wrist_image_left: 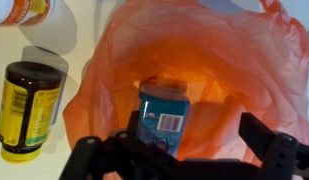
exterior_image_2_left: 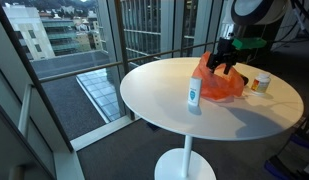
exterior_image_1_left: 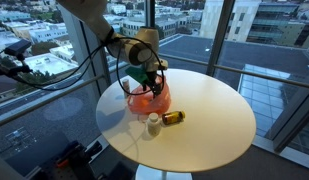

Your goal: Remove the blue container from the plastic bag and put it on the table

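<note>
Round white table [exterior_image_1_left: 209, 118] [exterior_image_2_left: 164, 95] filling the middle in both exterior views, perched on a white pedestal [exterior_image_2_left: 184, 160]. Floor-to-ceiling glass [exterior_image_2_left: 64, 70] wrapping round from nine to three o'clock, sliced up by dark mullions [exterior_image_2_left: 119, 45]. Daylight pouring in. City buildings [exterior_image_1_left: 264, 20] beyond at twelve, grey floor [exterior_image_2_left: 119, 166] at six.

Brown bottle [wrist_image_left: 27, 108]: yellow label, yellow cap, lying on its side at nine o'clock in the wrist view.
White bottle [wrist_image_left: 24, 10]: orange label, just beside the brown bottle, at its twelve o'clock.
Small white bottle [exterior_image_2_left: 194, 95]: blue label, upright, well apart from the other two, at their nine o'clock in an exterior view.
Windows [exterior_image_2_left: 144, 40]: tall glass panes, city buildings beyond.
</note>
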Controlling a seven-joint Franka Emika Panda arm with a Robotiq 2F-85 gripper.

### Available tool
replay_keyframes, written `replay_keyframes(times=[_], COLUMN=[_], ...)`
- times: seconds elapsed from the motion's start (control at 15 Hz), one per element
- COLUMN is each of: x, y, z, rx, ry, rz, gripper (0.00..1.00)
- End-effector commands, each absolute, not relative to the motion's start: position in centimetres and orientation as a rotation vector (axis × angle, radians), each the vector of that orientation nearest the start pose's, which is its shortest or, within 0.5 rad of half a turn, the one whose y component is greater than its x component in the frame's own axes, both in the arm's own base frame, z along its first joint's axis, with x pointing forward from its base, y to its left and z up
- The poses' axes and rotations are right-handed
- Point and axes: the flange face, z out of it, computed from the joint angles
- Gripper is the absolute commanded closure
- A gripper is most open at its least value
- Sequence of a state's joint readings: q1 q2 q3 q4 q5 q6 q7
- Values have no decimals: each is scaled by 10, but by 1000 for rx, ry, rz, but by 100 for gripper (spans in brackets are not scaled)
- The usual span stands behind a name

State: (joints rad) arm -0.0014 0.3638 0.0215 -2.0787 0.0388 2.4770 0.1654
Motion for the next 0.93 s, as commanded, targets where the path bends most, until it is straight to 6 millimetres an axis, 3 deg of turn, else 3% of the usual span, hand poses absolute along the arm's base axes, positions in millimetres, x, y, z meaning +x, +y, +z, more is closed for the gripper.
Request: replay_keyframes(times=[0.0,0.87], x=[600,596], y=[12,0], z=[247,232], rx=[-3096,-3134], ry=[288,406], rz=[-41,-14], gripper=[0,0])
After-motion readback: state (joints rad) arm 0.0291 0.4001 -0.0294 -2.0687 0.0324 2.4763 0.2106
